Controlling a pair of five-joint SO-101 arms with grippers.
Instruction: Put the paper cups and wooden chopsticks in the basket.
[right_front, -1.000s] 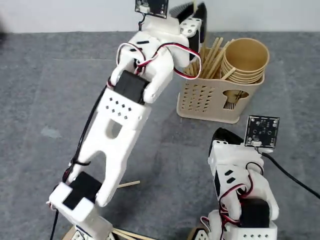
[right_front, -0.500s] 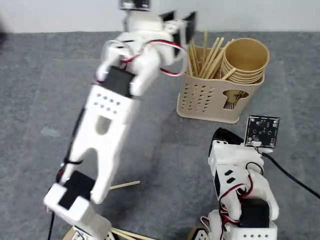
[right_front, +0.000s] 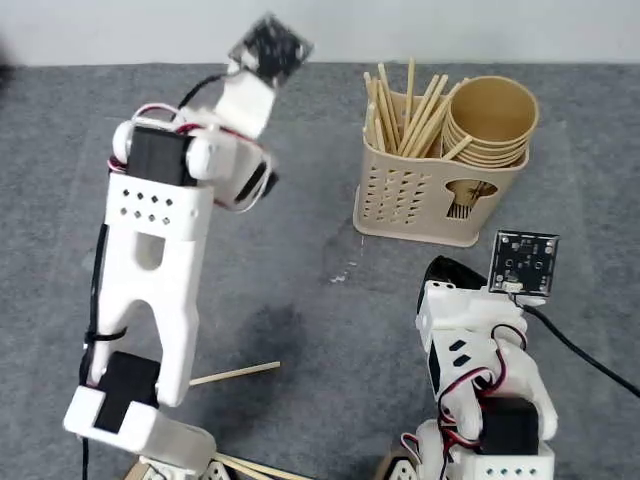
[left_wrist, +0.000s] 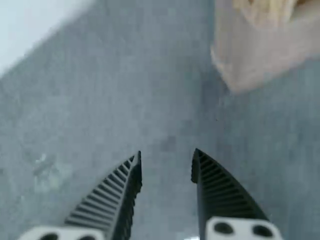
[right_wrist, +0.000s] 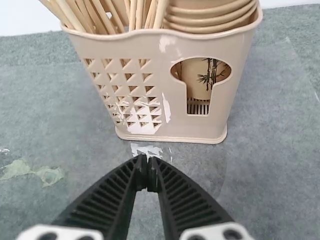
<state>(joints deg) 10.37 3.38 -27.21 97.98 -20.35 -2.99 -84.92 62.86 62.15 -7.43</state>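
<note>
Paper cups (right_front: 492, 118) are stacked in one compartment of the basket (right_front: 415, 210), and a bundle of wooden chopsticks (right_front: 398, 100) stands upright in the compartment right beside them. You've got one loose chopstick (right_front: 236, 374) lying flat on the grey mat (right_front: 330, 290) near the left arm's base, well apart from the basket. There may be a couple of stray sticks (right_front: 250, 467) at the very bottom edge too, hard to tell. Your left gripper (left_wrist: 166, 153) hangs over bare mat, jaws partly open, holding nothing. Your right gripper (right_wrist: 147, 160) sits low just in front of the basket, jaws pressed together, empty.
</note>
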